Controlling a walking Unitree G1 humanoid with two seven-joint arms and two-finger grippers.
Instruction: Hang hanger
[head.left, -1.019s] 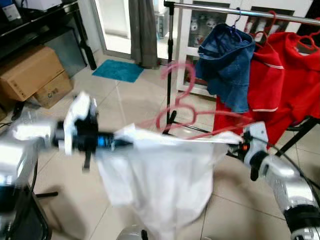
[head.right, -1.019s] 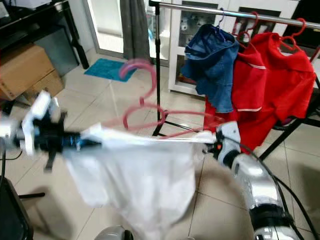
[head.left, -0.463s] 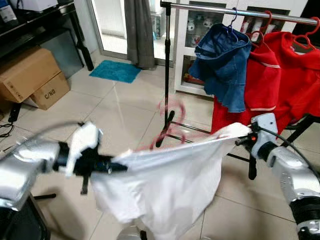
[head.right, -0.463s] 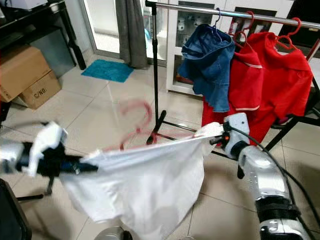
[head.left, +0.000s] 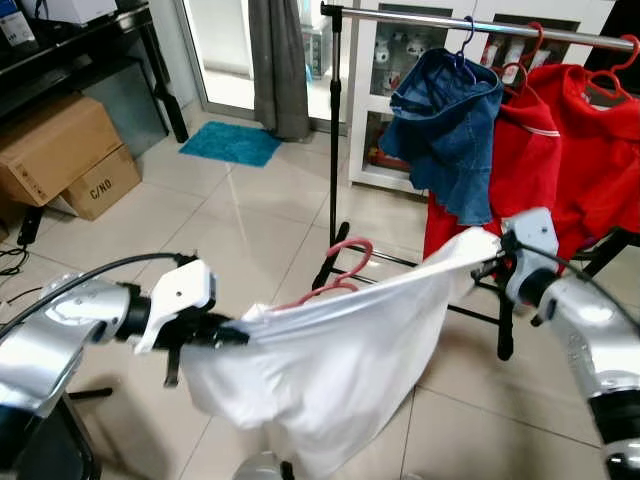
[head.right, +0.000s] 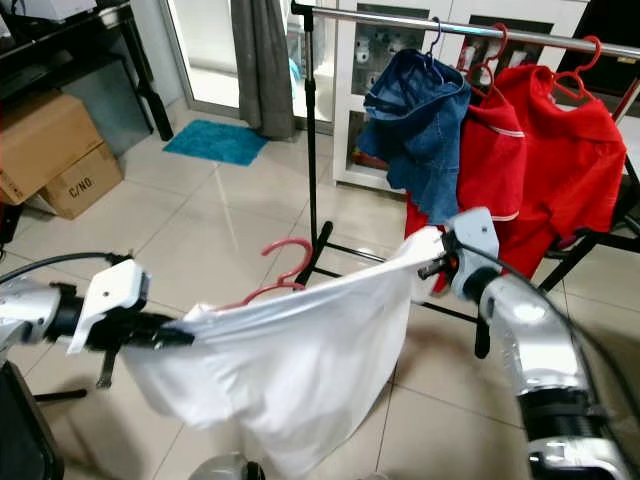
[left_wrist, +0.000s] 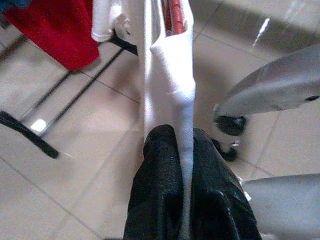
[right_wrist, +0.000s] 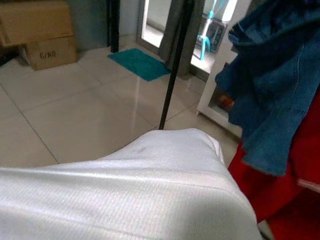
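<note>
A white shirt (head.left: 340, 370) on a pink hanger is stretched between both grippers, below and in front of the metal clothes rail (head.left: 470, 22). The hanger's hook (head.left: 350, 255) sticks up from the collar, well under the rail. My left gripper (head.left: 235, 335) is shut on the shirt's lower shoulder; in the left wrist view its black fingers (left_wrist: 160, 170) pinch the white cloth, with the hanger's arm (left_wrist: 176, 15) beyond. My right gripper (head.left: 490, 262) holds the higher shoulder near the rack, its fingers wrapped in the cloth (right_wrist: 150, 200).
A denim garment (head.left: 450, 130) and red shirts (head.left: 570, 150) hang on the rail's right part. The rack's black pole (head.left: 334, 140) and floor bars stand just behind the shirt. Cardboard boxes (head.left: 60, 150), a teal mat (head.left: 232, 143) and a grey curtain (head.left: 277, 60) lie at the left.
The shirt was held level; now its left end has sunk and its right end has risen toward the rack. The hanger's hook has dropped lower and stopped swinging.
</note>
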